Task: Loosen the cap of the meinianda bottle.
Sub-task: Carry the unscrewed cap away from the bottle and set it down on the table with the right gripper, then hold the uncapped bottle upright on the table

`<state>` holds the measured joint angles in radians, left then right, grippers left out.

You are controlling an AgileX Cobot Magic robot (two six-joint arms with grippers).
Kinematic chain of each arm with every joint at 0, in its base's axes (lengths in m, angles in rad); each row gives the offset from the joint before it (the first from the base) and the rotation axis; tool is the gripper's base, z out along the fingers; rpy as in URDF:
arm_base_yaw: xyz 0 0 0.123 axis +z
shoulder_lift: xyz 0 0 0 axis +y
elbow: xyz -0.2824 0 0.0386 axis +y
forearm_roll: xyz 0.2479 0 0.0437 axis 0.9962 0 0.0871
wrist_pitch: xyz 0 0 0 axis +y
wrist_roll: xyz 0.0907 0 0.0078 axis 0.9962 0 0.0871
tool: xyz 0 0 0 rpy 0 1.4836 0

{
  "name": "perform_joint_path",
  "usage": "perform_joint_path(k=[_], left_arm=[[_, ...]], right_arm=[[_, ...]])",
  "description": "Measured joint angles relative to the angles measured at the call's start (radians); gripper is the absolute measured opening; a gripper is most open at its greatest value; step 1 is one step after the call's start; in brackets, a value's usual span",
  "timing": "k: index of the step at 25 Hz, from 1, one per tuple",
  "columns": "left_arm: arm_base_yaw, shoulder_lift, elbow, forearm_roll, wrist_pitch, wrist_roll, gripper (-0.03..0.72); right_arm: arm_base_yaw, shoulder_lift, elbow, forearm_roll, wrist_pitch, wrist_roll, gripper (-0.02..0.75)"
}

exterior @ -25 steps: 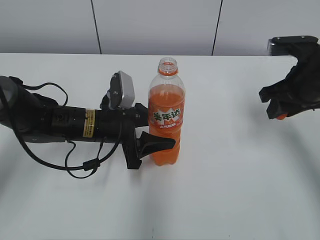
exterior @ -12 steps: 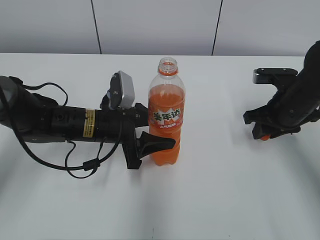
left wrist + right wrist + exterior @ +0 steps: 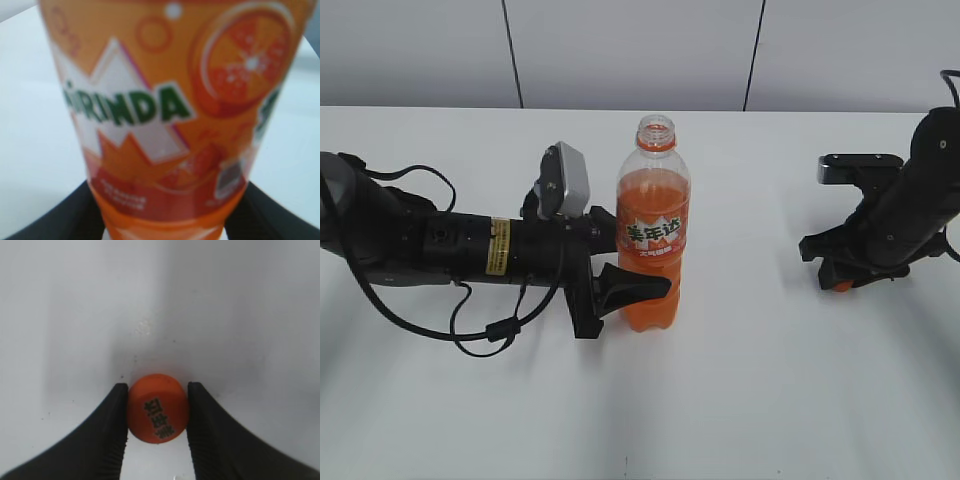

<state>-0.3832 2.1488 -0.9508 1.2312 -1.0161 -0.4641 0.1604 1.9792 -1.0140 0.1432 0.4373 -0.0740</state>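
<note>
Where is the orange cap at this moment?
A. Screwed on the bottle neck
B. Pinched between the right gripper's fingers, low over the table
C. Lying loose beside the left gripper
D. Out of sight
B: the right wrist view shows the cap clamped in the right gripper, and the Mirinda bottle has an open neck.

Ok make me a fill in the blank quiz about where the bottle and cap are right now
1. The bottle stands upright with its neck ____.
2. The left gripper grips the bottle's ____ part.
3. The right gripper holds the ____ between its fingers.
4. The cap is ____ in colour.

Missing words: open; lower; cap; orange
</note>
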Motion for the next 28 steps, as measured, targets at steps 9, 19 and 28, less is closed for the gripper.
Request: perform_joint_path(k=[9,19,28], left_arm=[[0.0,0.0,0.0,0.0,-0.001,0.0,0.409],[0.0,0.0,0.0,0.0,-0.001,0.0,0.409],[0.0,0.0,0.0,0.002,-0.001,0.0,0.418]], right_arm=[[0.0,0.003,0.0,0.0,-0.003,0.0,0.342],[0.0,-0.007,0.0,0.0,0.03,0.0,0.577],[0.0,-0.114,0.0,0.0,0.042,-0.002,0.577]])
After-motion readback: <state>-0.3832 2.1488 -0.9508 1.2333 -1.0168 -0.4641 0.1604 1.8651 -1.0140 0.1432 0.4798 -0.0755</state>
